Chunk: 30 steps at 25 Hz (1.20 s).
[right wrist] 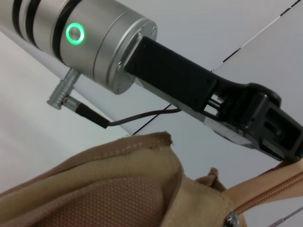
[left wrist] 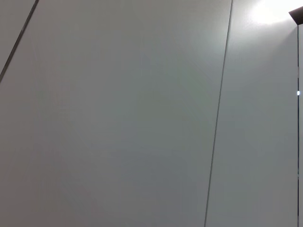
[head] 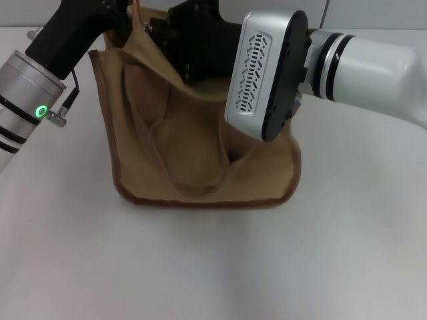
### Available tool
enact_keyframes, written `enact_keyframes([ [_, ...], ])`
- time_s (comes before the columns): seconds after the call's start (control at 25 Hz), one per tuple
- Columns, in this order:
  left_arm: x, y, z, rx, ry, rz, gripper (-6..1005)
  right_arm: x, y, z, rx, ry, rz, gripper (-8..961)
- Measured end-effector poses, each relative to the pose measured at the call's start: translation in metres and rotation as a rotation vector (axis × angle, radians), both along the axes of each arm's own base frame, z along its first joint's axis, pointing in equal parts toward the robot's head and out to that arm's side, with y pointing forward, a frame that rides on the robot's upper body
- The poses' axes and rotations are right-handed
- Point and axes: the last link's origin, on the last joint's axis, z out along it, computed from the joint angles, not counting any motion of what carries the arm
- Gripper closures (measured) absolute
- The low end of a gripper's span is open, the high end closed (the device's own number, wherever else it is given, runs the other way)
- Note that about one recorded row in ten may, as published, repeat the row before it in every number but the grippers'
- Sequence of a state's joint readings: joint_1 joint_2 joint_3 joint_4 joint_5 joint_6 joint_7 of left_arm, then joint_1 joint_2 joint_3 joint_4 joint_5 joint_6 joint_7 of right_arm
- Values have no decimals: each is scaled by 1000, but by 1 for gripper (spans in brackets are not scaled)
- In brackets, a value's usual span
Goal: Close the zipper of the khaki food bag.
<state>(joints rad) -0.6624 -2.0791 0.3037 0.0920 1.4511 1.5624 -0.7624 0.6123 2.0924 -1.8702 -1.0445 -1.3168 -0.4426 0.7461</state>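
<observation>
Khaki food bag (head: 200, 160) upright in the middle of the white table (head: 333, 260), soft front side sagging in. Brown trim along the bottom edge.

Left gripper (head: 119, 19) up at the bag's far top corner, on the left side. In the right wrist view, same left gripper (right wrist: 277, 142) black and long, tip right at a tan strip of the bag's top, touching it. Holding it. Shut.

Right gripper (head: 183, 40) over the bag's top too, near the middle, close beside the left one. Its black body shows to the left of its own big silver wrist. Open or shut: cannot tell.

Zipper (right wrist: 270, 191) running along the top of the bag, just under the left gripper's tip. Small silver pull tab (right wrist: 231, 219) farther along the line, a little away from that tip, with the right gripper's fingertips at it.
</observation>
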Motion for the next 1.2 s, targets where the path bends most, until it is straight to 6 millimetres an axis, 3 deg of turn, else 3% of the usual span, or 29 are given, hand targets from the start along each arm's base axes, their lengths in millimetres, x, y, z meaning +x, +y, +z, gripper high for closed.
enact_keyframes([
  [0.12, 0, 0, 0, 0, 0, 0, 976, 1, -1, -1, -1, -3, 0, 720],
  [0.24, -1, -1, 0, -1, 0, 2, 976, 2, -3, -2, -4, -8, 2, 930],
  [0.52, -5, -3, 0, -1, 0, 14, 976, 3, -4, 0, 11, -4, -2, 954],
  [0.92, -31, -11, 4, 29, 3, 122, 976, 2, -12, 1, 77, -22, 11, 954],
  [1.2, -37, -15, 4, 34, -2, 145, 977, -3, -22, 8, 91, 12, 20, 954],
])
